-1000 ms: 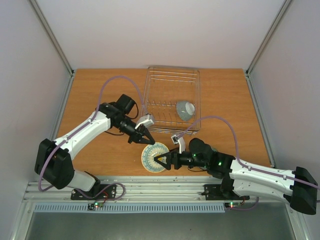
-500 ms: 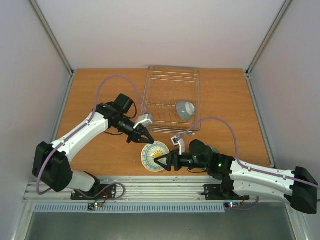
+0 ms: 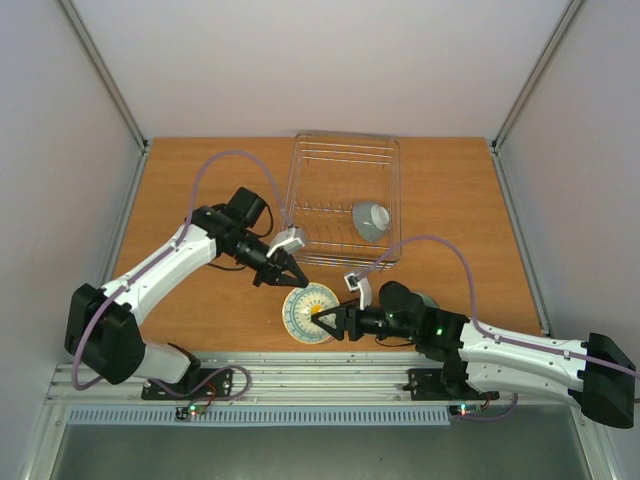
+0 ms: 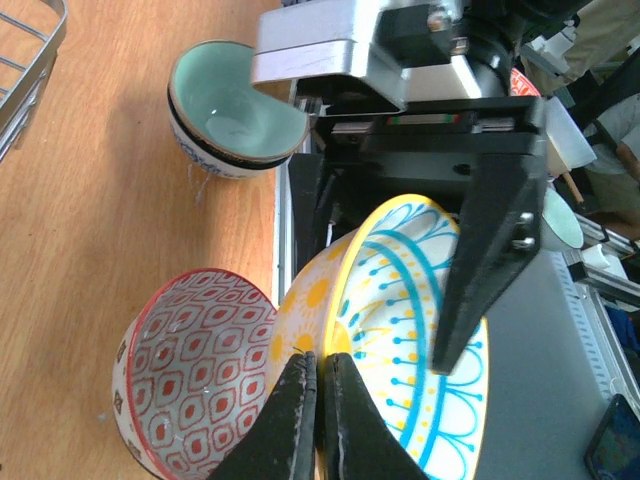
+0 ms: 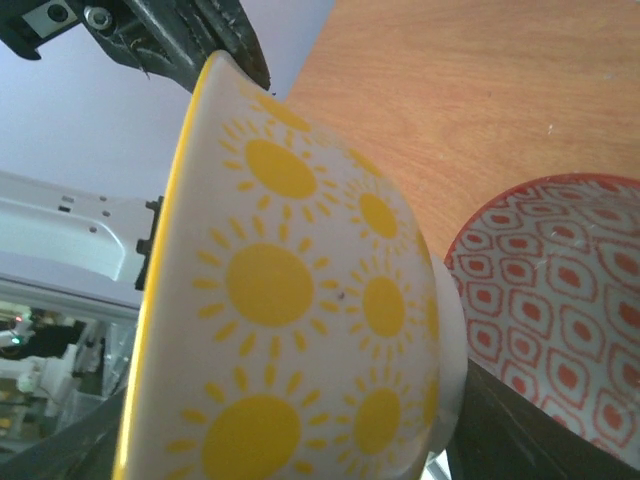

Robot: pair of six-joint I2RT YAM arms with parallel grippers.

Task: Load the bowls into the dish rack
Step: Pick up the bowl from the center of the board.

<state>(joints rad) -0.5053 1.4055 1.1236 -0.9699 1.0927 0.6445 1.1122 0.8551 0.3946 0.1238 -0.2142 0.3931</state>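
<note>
Held in place, your left end effector stays shut beside the yellow sun bowl near the worktop's front edge; your right end effector straddles its rim, clamp uncertain, dish rack just beyond.

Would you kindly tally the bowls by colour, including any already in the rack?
yellow sun-patterned bowl: 1
red-patterned bowl: 1
pale green bowls: 2 (one loose, one in the dish rack)
Total: 4

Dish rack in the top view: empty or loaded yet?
Partly loaded. One pale bowl lies tipped at the right of the dish rack; nothing else is in it.
</note>
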